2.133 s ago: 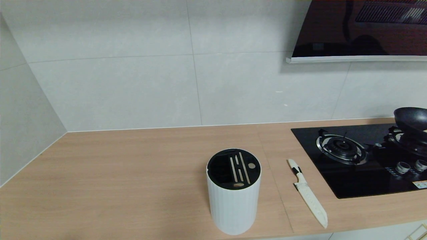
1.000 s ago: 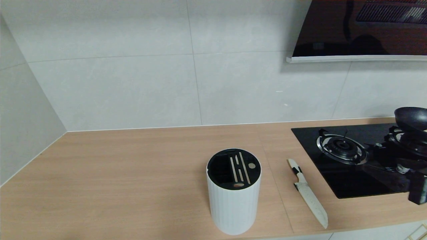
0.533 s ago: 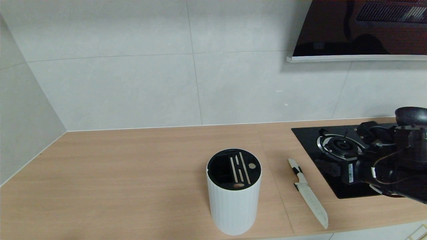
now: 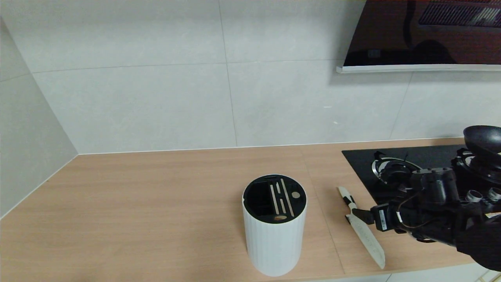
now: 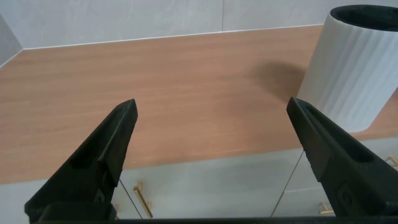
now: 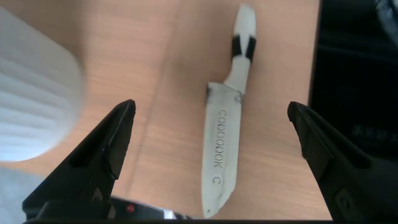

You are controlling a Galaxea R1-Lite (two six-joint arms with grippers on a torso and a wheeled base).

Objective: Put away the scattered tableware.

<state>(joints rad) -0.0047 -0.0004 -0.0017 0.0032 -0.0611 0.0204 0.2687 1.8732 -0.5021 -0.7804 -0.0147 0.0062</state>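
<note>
A knife (image 4: 362,229) with a cream handle, a black band and a white blade lies flat on the wooden counter (image 4: 156,196), close to the front edge. Left of it stands a white ribbed knife holder (image 4: 274,225) with a slotted black top. My right gripper (image 4: 368,211) hovers over the knife where handle meets blade. In the right wrist view the right gripper (image 6: 210,106) is open wide, with the knife (image 6: 227,143) lying lengthwise between the fingers and the holder (image 6: 34,93) off to one side. My left gripper (image 5: 210,102) is open and holds nothing, low in front of the counter, with the holder (image 5: 357,62) beyond.
A black gas hob (image 4: 364,160) lies just right of the knife, with a dark pan (image 4: 483,139) on its far burner and knobs (image 4: 473,194) near the arm. A range hood (image 4: 422,35) hangs above. Tiled walls close off the back and left. Cabinet handles (image 5: 142,199) sit below the counter edge.
My right arm has come in from the right, crossed the hob leftward and now sits over the knife. Knife and holder have not moved.
</note>
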